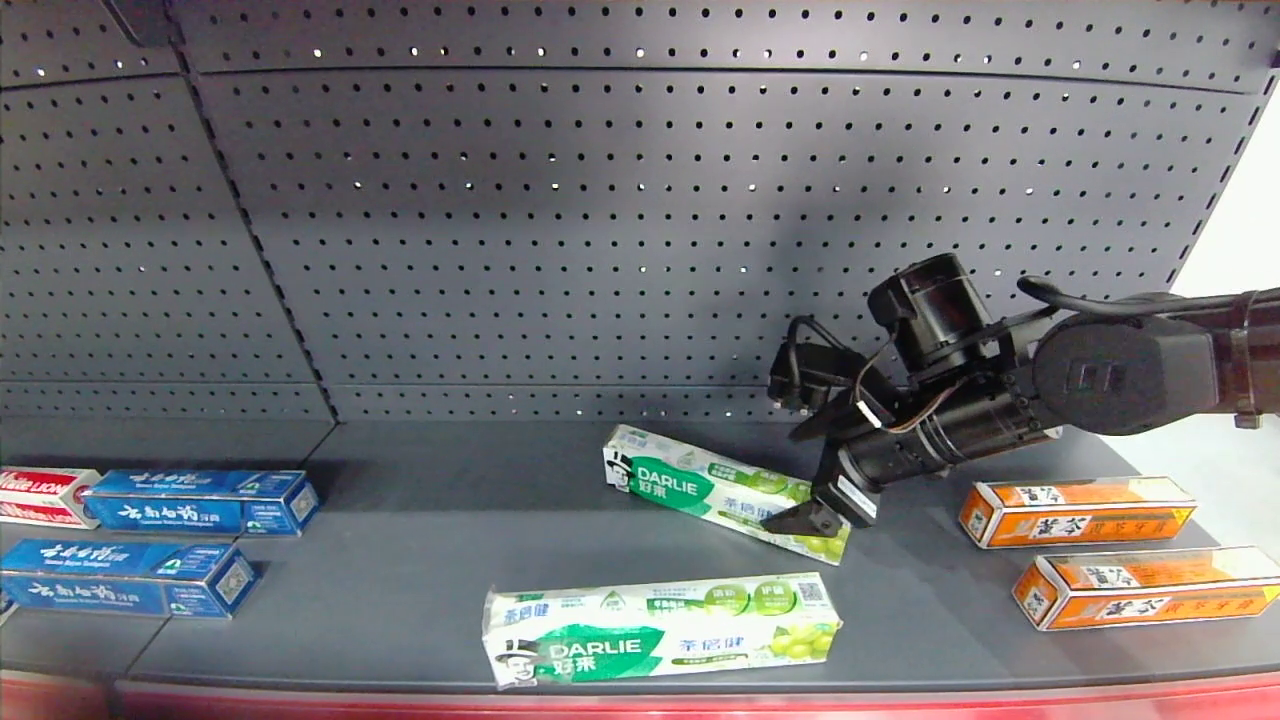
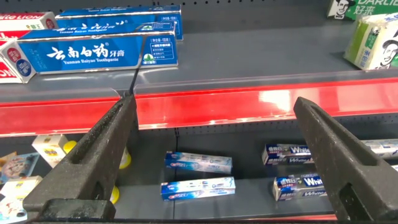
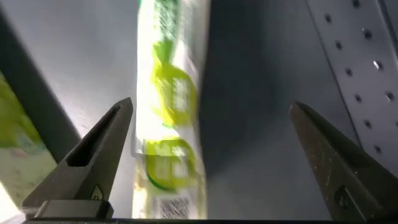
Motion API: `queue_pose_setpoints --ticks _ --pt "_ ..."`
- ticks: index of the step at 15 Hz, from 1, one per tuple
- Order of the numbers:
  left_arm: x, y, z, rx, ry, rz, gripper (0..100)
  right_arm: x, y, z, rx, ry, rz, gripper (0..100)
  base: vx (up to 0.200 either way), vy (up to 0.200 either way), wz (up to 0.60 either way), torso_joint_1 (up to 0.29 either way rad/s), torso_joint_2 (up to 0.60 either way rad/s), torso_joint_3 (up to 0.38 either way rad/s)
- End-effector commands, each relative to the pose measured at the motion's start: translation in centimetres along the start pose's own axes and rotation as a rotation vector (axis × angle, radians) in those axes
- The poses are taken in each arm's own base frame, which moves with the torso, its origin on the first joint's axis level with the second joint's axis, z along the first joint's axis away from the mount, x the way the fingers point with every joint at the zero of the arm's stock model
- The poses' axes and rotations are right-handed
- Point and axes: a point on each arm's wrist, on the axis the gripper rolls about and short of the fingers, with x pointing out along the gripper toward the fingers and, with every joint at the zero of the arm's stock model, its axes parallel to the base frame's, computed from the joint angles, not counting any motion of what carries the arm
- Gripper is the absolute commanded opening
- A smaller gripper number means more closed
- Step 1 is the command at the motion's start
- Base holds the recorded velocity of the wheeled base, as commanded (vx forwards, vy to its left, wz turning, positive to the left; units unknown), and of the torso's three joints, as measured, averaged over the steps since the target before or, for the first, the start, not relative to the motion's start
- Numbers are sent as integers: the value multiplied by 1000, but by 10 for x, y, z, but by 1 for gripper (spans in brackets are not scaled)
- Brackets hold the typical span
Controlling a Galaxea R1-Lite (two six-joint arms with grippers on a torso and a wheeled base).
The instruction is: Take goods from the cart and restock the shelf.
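Two green-and-white toothpaste boxes lie on the grey shelf (image 1: 430, 520). One box (image 1: 660, 630) is along the front edge. The other box (image 1: 700, 487) lies angled farther back. My right gripper (image 1: 782, 482) is at that back box's right end, open, fingers astride it. In the right wrist view the box (image 3: 168, 124) lies between the spread fingers of the right gripper (image 3: 211, 106), nearer one of them, not pinched. My left gripper (image 2: 214, 99) is open and holds nothing, in front of the shelf's red front strip (image 2: 205, 102).
Two blue boxes (image 1: 200, 500) (image 1: 125, 577) and two red-and-white ones (image 1: 40, 495) lie at the shelf's left. Two orange boxes (image 1: 1075, 510) (image 1: 1150, 585) lie at the right. A pegboard wall (image 1: 600, 250) closes the back. The lower shelf holds several toothpaste boxes (image 2: 198, 163).
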Motion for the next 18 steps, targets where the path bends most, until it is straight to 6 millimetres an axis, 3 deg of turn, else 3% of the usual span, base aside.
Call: queue_pose_setpoints --ticks 1,14,18 --pt "0 0 0 0 -1 0 100 -7 -3 -3 4 0 -19 100 0 0 0 0 0 0" --pt "0 0 0 0 -1 0 100 -30 -23 -33 24 50 -92 100 0 0 0 0 0 0" --pt "0 0 0 0 0 0 100 -62 -12 -28 13 -1 -124 100 0 0 0 0 0 0"
